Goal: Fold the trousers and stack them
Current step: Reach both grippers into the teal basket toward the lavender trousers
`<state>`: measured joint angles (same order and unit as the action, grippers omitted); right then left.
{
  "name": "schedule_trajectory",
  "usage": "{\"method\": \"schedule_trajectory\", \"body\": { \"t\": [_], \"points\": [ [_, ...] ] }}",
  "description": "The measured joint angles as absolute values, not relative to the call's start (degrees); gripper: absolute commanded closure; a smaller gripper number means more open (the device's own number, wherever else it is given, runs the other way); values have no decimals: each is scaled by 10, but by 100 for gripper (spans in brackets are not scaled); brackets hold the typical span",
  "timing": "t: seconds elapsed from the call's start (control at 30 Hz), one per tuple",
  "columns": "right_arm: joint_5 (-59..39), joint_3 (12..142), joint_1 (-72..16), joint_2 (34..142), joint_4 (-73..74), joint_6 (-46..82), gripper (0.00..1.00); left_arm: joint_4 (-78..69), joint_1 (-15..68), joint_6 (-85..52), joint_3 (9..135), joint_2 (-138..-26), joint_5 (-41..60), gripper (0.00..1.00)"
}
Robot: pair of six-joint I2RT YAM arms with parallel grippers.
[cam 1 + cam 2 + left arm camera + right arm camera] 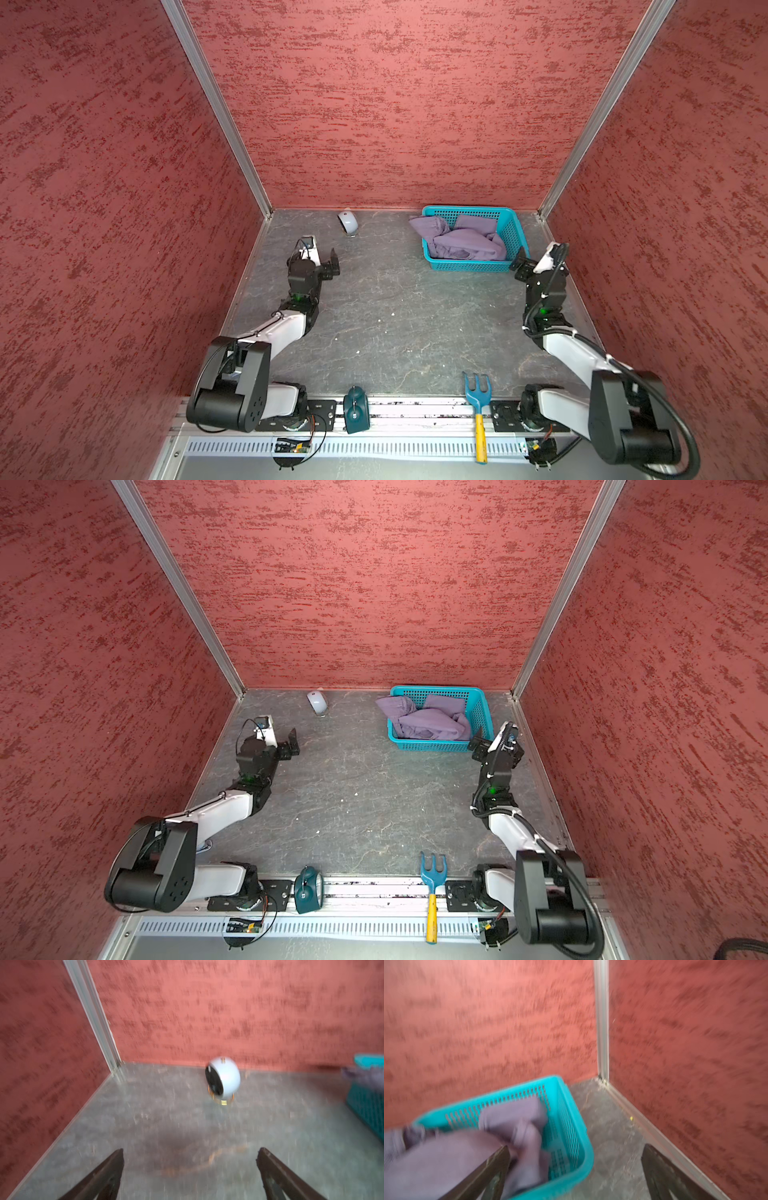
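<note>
Trousers [463, 243]: crumpled in basket [512, 232], upper right of centre; one part draped over its left rim.
Left end effector [335, 264]: released, empty, over tabletop [395, 324].
Right end effector [518, 261]: released, empty, beside basket's lower right corner.

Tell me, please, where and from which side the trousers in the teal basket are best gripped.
Probably the bunch of the trousers that spills over the basket rim, on the side away from the right gripper: it lies clear of the mesh walls. Come from above with open jaws, since those walls block a sideways reach.
</note>
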<state>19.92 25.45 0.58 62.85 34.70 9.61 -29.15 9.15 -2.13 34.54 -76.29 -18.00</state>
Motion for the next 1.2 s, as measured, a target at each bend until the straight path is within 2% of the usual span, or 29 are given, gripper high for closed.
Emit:
{"method": "schedule_trajectory", "body": {
  "t": [0.13,0.23,0.27,0.3,0.37,0.43,0.47,0.6,0.87,1.2],
  "points": [
    [233,277,-1,556,210,143,1,-60,123,-178,487,-760,-306,1],
    [250,314,-2,547,103,161,1,38,130,-252,545,-752,-329,1],
    [252,331,-2,555,68,164,1,53,129,-262,549,-746,-319,0],
    [253,350,-2,568,36,168,1,64,129,-267,548,-742,-304,5],
    [242,380,-2,595,-9,172,8,81,129,-278,549,-742,-266,10],
    [214,411,-2,630,-48,177,9,99,136,-279,556,-752,-227,11],
    [192,431,-2,652,-68,182,2,105,143,-280,562,-762,-212,11],
    [119,533,-11,743,-133,196,1,114,183,-274,605,-818,-145,13],
    [23,721,-53,896,-173,195,1,120,262,-273,707,-953,-27,14],
    [-48,813,-60,1111,-190,197,2,135,314,-296,836,-1121,64,22]
  ]
}}
